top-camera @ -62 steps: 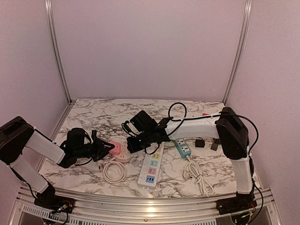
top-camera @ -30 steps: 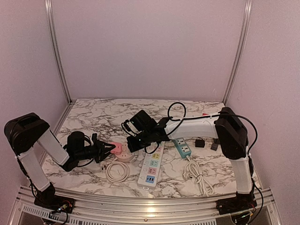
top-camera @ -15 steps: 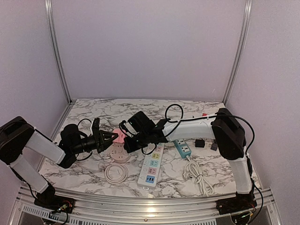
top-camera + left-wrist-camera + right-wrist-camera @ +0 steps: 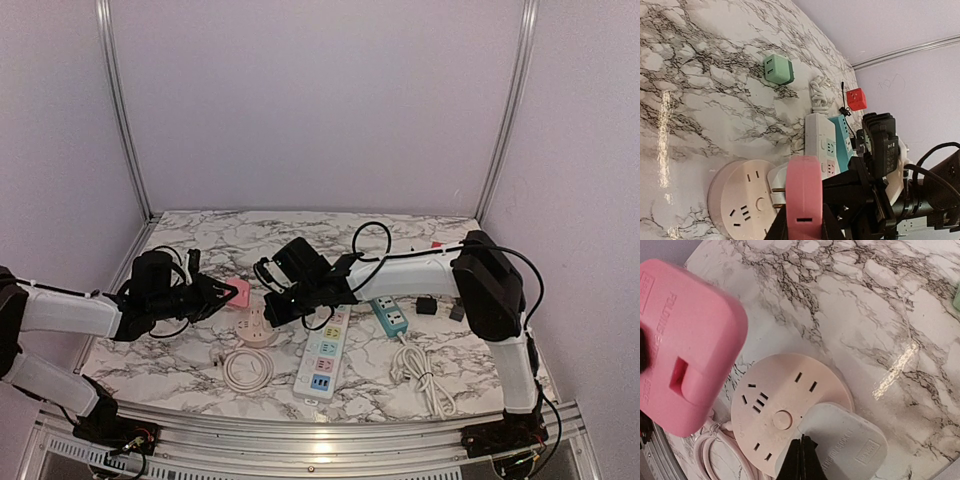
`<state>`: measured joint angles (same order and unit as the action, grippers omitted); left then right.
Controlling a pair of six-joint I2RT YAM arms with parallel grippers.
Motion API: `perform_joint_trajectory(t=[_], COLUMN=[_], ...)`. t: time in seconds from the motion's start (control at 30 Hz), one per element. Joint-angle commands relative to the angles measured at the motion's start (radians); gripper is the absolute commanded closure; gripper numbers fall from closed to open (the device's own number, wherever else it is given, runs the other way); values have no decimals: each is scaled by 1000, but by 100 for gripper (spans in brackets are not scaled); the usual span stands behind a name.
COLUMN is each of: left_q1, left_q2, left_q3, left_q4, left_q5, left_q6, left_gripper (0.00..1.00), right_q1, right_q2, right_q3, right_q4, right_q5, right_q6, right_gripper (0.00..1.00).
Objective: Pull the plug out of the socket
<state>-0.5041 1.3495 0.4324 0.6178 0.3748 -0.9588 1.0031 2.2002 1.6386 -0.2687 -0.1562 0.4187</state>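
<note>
Left gripper (image 4: 804,227): clamped on the pink plug (image 4: 803,195), one finger against each side.
Pink plug: held clear of the round socket (image 4: 256,327), up and to its left, not touching it.
Round socket: flat on the marble table (image 4: 190,245), with a coiled white cord (image 4: 245,368) just near of it.
Right gripper (image 4: 801,460): fingers pressed together, tips down on a white adapter (image 4: 845,442) at the socket's right rim.
White power strip (image 4: 322,362): just right of the socket, with a teal strip (image 4: 390,316) farther right.
</note>
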Motion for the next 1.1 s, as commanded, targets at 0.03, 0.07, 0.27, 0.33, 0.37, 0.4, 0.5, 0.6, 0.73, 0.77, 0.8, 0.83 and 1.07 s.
perform_joint_trajectory(t=[0.03, 0.07, 0.27, 0.33, 0.37, 0.4, 0.5, 0.6, 0.73, 0.77, 0.8, 0.83, 1.07], left_q1=[15, 15, 14, 14, 15, 15, 15, 14, 14, 15, 14, 15, 15], left_q2=[-54, -50, 10, 30, 40, 58, 127, 192, 278, 297, 311, 326, 412], left_q3=[150, 185, 357, 394, 409, 428, 504, 563, 627, 641, 650, 658, 711], left_q4=[-508, -581, -911, -976, -997, -1021, -1106, -1168, -1233, -1247, -1257, -1260, -1289], left_q5=[-248, -296, -531, -587, -608, -628, -688, -747, -824, -836, -842, -847, -882], left_q6=[195, 217, 336, 361, 372, 384, 420, 451, 487, 493, 499, 503, 527], left_gripper=[100, 100, 100, 100, 98, 98, 97, 97, 97, 97, 97, 97, 95], right_q1=[25, 26, 8, -2, -11, -16, -35, -51, -68, -70, -74, -75, -84], right_q2=[-27, -39, -125, -153, -165, -176, -206, -235, -267, -274, -280, -284, -302], right_q3=[19, 20, -17, -39, -52, -63, -99, -142, -196, -206, -215, -223, -259], right_q4=[-125, -125, -106, -94, -87, -81, -64, -44, -20, -14, -9, -5, 21], right_q5=[4, 9, 27, 29, 29, 30, 27, 24, 19, 17, 15, 14, 7], right_q6=[5, 4, -6, -7, -8, -9, -12, -16, -18, -18, -19, -20, -14], right_gripper=[100, 100, 100, 100, 100, 100, 100, 99, 99, 99, 99, 99, 99])
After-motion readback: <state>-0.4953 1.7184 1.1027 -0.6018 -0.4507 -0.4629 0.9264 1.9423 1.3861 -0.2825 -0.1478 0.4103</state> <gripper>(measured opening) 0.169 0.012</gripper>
